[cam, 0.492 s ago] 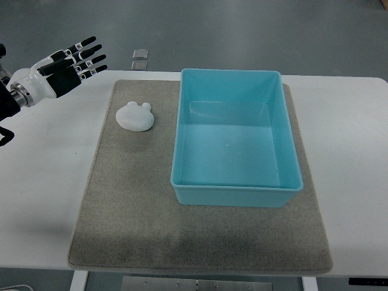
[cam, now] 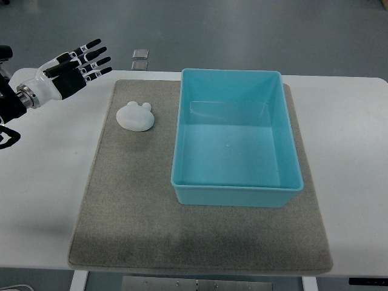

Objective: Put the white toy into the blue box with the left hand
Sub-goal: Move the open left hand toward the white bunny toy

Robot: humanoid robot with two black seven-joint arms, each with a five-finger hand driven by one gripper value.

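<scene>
White table (cam: 351, 133), grey mat (cam: 127, 206) on it, grey floor (cam: 242, 30) beyond. Toy (cam: 136, 116) on mat, 9 o'clock of box (cam: 235, 138). Left hand (cam: 68, 71) at 10 o'clock, fingers spread, holding nothing.

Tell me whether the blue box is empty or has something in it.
Empty: the blue box shows only its bare bottom. The white toy lies outside on the mat, left of it.

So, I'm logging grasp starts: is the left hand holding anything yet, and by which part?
Nothing is held. The left hand is open in the air, apart from the white toy, which lies untouched on the mat.
</scene>
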